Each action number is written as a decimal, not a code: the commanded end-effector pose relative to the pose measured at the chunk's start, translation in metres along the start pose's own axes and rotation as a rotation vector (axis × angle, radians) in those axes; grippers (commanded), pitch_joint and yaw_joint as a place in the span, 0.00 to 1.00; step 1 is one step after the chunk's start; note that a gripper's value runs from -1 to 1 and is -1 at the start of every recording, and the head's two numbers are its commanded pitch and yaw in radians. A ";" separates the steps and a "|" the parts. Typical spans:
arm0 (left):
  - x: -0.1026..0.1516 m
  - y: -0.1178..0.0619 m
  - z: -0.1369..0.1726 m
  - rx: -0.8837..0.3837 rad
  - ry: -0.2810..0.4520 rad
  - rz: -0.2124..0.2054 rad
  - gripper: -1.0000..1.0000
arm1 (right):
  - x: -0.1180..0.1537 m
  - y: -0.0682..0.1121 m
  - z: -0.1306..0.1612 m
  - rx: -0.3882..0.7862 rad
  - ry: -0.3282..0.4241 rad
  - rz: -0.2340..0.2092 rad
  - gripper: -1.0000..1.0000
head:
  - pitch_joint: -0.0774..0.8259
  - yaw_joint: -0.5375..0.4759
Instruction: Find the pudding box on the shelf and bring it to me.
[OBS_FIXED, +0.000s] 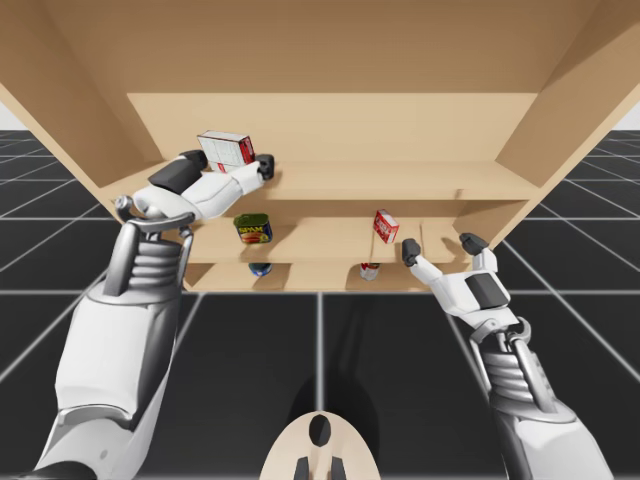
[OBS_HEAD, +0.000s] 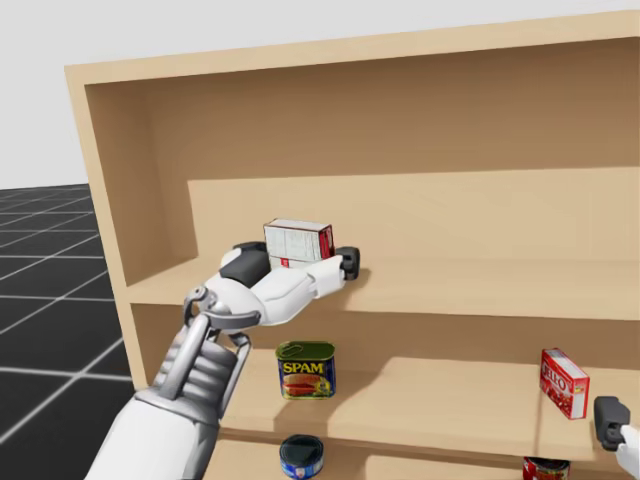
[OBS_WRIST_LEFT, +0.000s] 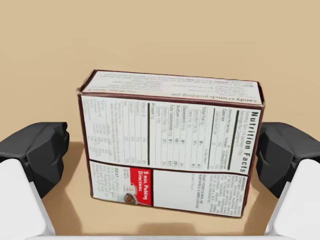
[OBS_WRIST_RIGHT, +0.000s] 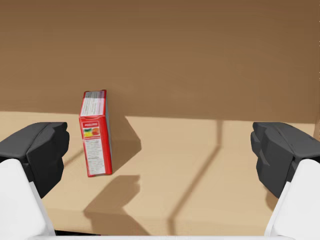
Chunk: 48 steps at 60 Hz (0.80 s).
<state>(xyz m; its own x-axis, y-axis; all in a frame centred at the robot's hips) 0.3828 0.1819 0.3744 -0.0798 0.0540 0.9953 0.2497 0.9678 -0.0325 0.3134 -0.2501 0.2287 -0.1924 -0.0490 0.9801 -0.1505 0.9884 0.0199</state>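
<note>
The pudding box (OBS_FIXED: 226, 150) (OBS_HEAD: 298, 243) is white with a dark red edge and a red patch. It stands upright on the upper shelf board (OBS_FIXED: 400, 180) (OBS_HEAD: 480, 285). My left gripper (OBS_FIXED: 232, 166) (OBS_HEAD: 298, 264) (OBS_WRIST_LEFT: 162, 165) is open around it. In the left wrist view the box (OBS_WRIST_LEFT: 170, 145) fills most of the gap between the fingers, with a thin gap at one finger. My right gripper (OBS_FIXED: 441, 247) (OBS_WRIST_RIGHT: 160, 160) is open at the middle shelf, with nothing between its fingers.
A slim red box (OBS_FIXED: 386, 226) (OBS_HEAD: 565, 382) (OBS_WRIST_RIGHT: 95, 132) stands on the middle shelf, ahead of my right gripper and to one side. A green can (OBS_FIXED: 253, 229) (OBS_HEAD: 306, 370) sits below my left arm. A blue can (OBS_FIXED: 261, 268) (OBS_HEAD: 300, 455) and a red can (OBS_FIXED: 370, 270) rest on the lowest board.
</note>
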 end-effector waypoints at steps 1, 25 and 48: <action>-0.001 -0.002 -0.018 0.045 0.082 0.015 0.00 | 0.000 -0.001 0.000 -0.002 -0.002 0.002 0.00 | 0.24 0.75; -0.002 -0.007 -0.024 0.042 0.046 0.003 1.00 | -0.002 -0.001 0.000 -0.003 0.002 0.006 0.00 | 0.24 0.74; 0.030 -0.018 0.049 0.035 -0.131 -0.076 1.00 | -0.003 -0.001 -0.001 -0.004 0.004 0.011 0.00 | 0.24 0.74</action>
<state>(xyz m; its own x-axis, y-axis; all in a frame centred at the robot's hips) 0.3615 0.1744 0.3866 -0.1963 0.0375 0.9798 0.2064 0.9785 0.0039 0.3144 -0.2515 0.2266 -0.1910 -0.0401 0.9808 -0.1451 0.9893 0.0122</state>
